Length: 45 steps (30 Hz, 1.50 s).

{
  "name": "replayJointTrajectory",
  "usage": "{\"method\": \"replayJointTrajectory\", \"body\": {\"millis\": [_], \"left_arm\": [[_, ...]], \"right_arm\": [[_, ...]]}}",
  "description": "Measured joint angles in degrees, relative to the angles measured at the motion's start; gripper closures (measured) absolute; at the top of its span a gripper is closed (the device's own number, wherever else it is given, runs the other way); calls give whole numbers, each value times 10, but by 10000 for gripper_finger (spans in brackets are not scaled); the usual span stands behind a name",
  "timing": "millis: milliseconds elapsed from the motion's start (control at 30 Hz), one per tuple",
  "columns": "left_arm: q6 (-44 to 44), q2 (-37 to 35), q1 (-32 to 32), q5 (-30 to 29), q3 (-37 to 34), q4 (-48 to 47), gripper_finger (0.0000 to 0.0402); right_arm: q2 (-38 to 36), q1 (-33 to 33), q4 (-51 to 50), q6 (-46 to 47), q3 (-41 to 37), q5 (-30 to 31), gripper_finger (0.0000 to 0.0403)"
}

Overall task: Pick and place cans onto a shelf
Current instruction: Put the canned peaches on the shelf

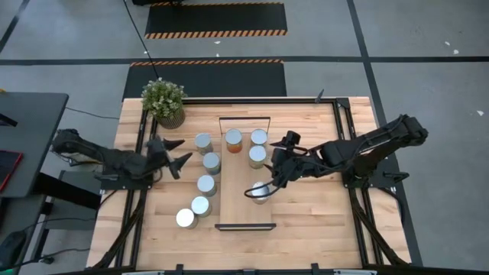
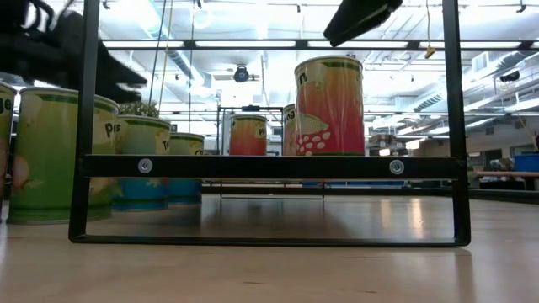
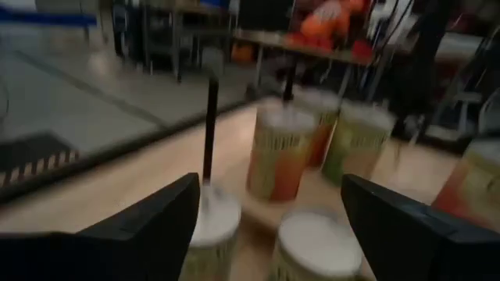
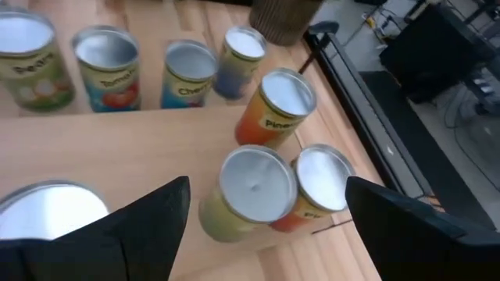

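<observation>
Four cans stand on the shelf [image 1: 245, 172] at frame centre; five cans [image 1: 203, 183] sit just left of it. Right hand [image 1: 269, 183] spread above one can [image 1: 260, 191]. Left hand [image 1: 179, 152] spread, centre-left.

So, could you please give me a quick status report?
Left gripper open by loose cans. Right gripper open over fourth can on shelf. Five cans off it.

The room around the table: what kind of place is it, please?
Probably a robotics lab or workshop hall. Hazard-striped floor mats lie beyond the wooden table, exposed ceiling ducts and strip lights run overhead, and workbenches stand behind.
</observation>
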Motion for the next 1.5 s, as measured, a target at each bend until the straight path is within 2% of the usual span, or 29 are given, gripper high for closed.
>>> {"method": "replayJointTrajectory", "body": {"millis": [233, 433, 533, 833, 1067, 1333, 1500], "left_arm": [[-93, 139, 72, 55, 14, -5, 94], [-120, 242, 118, 136, 47, -8, 88], [-134, 284, 126, 153, 59, -19, 88], [-165, 343, 129, 139, 84, -70, 88], [-185, 404, 129, 59, 85, -61, 88], [-169, 465, 135, 61, 85, 12, 88], [-198, 496, 157, 63, 85, 24, 88]], "right_arm": [[-8, 10, 7, -35, -7, -2, 53], [-12, 10, 9, -58, -7, -8, 53], [-12, 10, 8, -62, -7, -20, 53], [-12, 10, 8, -63, -7, -31, 53], [-12, 12, 15, -57, -7, -33, 53], [-12, 23, 30, -56, -7, -34, 53], [-12, 28, 30, -52, -7, -34, 53]]}}
